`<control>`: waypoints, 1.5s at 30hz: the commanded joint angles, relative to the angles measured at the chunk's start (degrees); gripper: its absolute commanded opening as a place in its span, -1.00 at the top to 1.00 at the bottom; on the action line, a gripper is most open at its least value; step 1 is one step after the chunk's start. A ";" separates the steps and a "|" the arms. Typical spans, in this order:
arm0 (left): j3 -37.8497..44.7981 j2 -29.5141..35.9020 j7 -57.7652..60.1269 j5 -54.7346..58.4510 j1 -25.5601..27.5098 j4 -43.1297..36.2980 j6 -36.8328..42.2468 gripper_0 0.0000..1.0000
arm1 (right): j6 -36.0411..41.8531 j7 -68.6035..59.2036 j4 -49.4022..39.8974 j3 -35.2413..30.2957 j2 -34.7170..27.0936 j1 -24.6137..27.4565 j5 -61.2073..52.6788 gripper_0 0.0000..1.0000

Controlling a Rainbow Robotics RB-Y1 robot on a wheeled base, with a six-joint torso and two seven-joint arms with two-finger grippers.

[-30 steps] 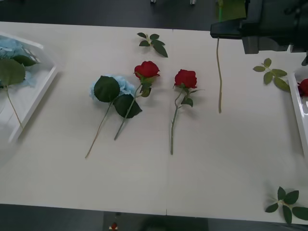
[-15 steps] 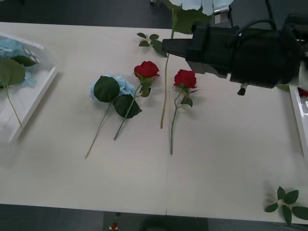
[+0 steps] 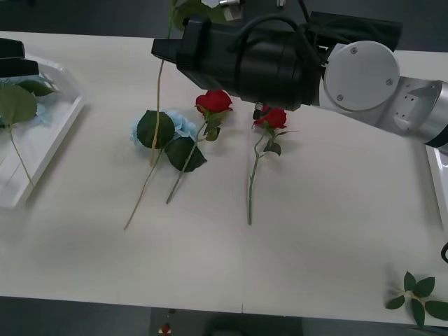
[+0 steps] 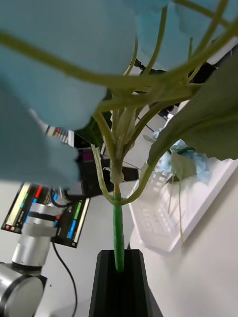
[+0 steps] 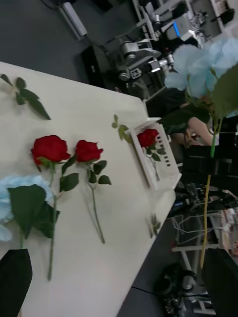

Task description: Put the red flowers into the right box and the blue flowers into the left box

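Observation:
My right gripper (image 3: 164, 47) reaches across the table from the right, shut on the stem of a blue flower (image 4: 74, 59) whose long stem (image 3: 158, 112) hangs over the table's left middle. Its black fingers (image 4: 106, 282) clamp the green stem. A second blue flower (image 3: 178, 126) lies on the table beside two red flowers (image 3: 213, 101) (image 3: 271, 117). The left box (image 3: 43, 150) holds blue flowers (image 3: 14, 98). My left gripper (image 3: 15, 61) hovers open over that box. The right box (image 5: 151, 176) holds one red flower (image 5: 146, 137); its rim (image 3: 437, 178) shows at the right edge.
A green leaf sprig (image 3: 420, 294) lies at the table's front right corner, and two more (image 5: 27, 94) (image 5: 121, 131) lie near the far edge. My right arm's black forearm (image 3: 259, 59) spans the back of the table above the roses.
My right arm has swung left across the table with the blue flower, from the back right to above the left middle. My left gripper has come in over the left box.

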 commanded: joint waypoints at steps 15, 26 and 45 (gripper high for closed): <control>1.61 -11.39 -6.08 13.41 -1.27 -1.22 2.35 -1.00 | -0.41 1.82 -0.94 -0.91 -0.71 -1.67 0.32 1.00; -1.21 -16.49 -7.83 11.92 -1.27 -1.22 1.38 -1.00 | -0.41 1.82 -0.94 -0.91 -0.71 -1.67 0.32 1.00; -11.75 -23.00 -8.80 12.35 -3.73 -1.13 -0.20 -1.00 | -0.41 1.82 -0.94 -0.91 -0.71 -1.67 0.32 1.00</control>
